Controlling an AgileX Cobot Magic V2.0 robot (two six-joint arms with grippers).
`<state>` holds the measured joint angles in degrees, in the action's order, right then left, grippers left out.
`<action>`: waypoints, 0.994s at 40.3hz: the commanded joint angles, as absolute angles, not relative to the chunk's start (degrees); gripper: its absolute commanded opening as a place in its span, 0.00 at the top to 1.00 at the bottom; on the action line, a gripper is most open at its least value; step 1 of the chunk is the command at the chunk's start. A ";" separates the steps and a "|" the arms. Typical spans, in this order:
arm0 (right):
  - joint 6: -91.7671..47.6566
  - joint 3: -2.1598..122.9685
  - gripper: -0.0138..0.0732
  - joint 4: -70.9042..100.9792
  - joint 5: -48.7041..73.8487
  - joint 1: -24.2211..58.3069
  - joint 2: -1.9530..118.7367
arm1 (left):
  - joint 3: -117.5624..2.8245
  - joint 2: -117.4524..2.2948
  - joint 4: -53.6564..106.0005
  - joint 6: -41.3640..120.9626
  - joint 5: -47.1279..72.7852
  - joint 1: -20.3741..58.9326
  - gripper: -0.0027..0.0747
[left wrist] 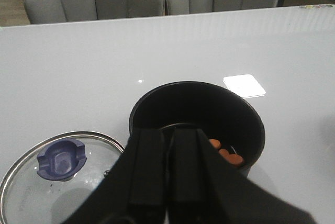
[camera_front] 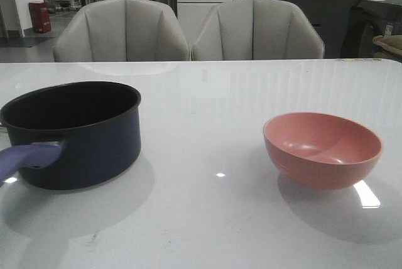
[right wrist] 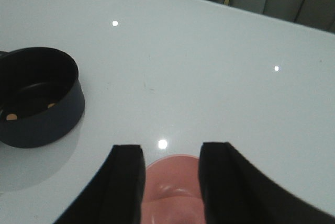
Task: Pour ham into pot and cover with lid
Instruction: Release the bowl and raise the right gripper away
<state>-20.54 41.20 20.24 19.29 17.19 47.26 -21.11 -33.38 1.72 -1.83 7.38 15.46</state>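
Ham (left wrist: 226,153) is in the pot (camera_front: 78,134), bowl (camera_front: 322,148) empty: pour done. Lid (left wrist: 60,174) on the table beside the pot, not on yet. My left gripper (left wrist: 166,169) is pressed together, right gripper (right wrist: 171,174) spread, both empty.

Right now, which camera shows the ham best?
The left wrist view: the ham lies as orange pieces on the pot floor. The right wrist view shows only small specks of it; in the front view the pot wall hides it.
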 commanded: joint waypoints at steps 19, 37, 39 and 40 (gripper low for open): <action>-20.57 13.88 0.40 25.65 -3.83 17.59 17.44 | -22.80 -36.06 4.17 -2.01 2.78 15.89 0.82; -20.57 13.34 0.66 25.65 0.60 17.59 17.10 | -24.07 -39.94 3.80 -2.01 3.80 15.89 0.72; -20.57 13.34 0.66 25.65 0.65 17.59 17.10 | -24.71 -39.94 3.68 -2.01 5.04 15.58 0.64; -20.57 13.34 0.66 25.65 0.65 17.59 17.10 | -25.29 -39.94 3.68 -2.01 5.69 15.37 0.58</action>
<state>-20.43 11.73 25.46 3.96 17.57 16.89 -22.34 -39.69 3.67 -1.83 8.32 15.46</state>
